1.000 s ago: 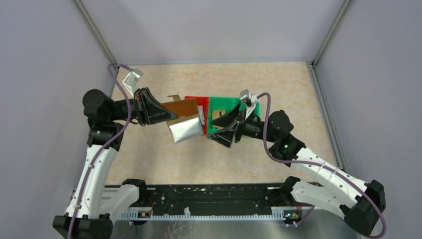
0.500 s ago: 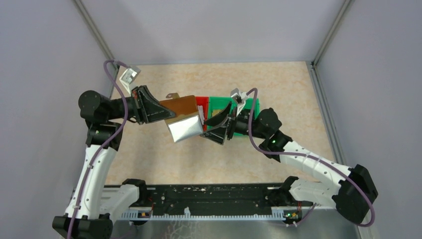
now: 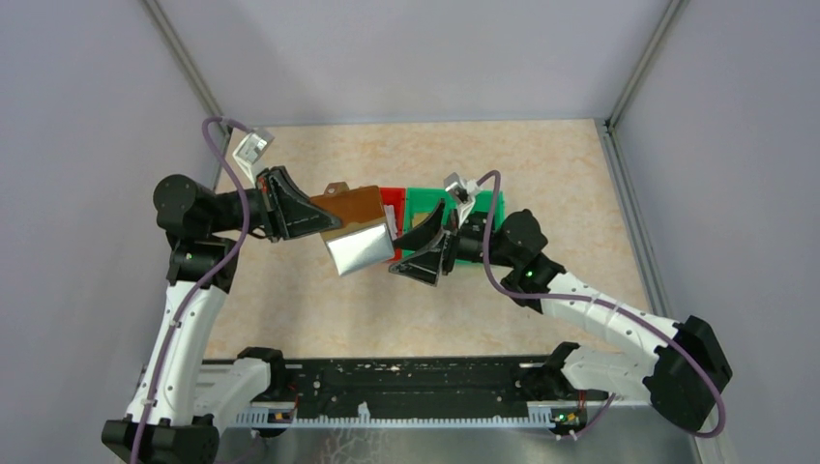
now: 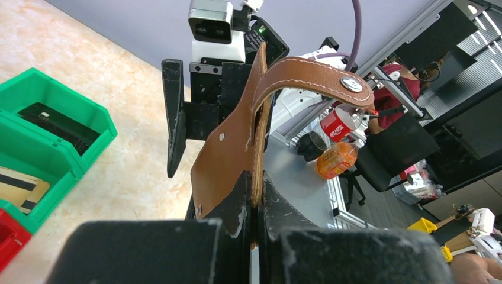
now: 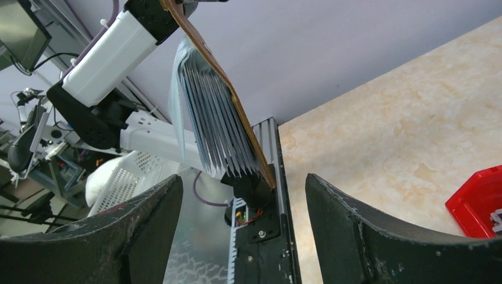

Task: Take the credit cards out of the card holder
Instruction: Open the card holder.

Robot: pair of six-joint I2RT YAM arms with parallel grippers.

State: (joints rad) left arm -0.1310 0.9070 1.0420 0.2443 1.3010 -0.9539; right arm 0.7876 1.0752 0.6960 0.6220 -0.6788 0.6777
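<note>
Left fingers (image 4: 244, 204) are pinched fully shut on one edge of the card holder (image 4: 234, 142). I've got it lifted off the desk (image 4: 118, 160). The holder is brown leather-look and smooth, with pale stitching along the rim and small rivets. Its curved snap tab (image 4: 314, 74) arches over the top and carries a round metal stud.

Right fingers (image 5: 349, 231) are spread wide with nothing between them. They are black and scuffed, and sit near the holder's free end in the top view. I can't see them touching it.

In my right wrist view the holder hangs open, with thin clear grey-blue pockets (image 5: 207, 112) fanned off the brown cover. I can't tell if any cards are inside.

From above, the holder is in the air beside the red bin (image 3: 391, 198), glossy pale inside facing up. The green bin (image 3: 435, 205) touches the red one, and both are hard plastic. One tan credit card (image 4: 21, 184) with dark stripes lies flat in a green compartment. The desk is beige and marbled.
</note>
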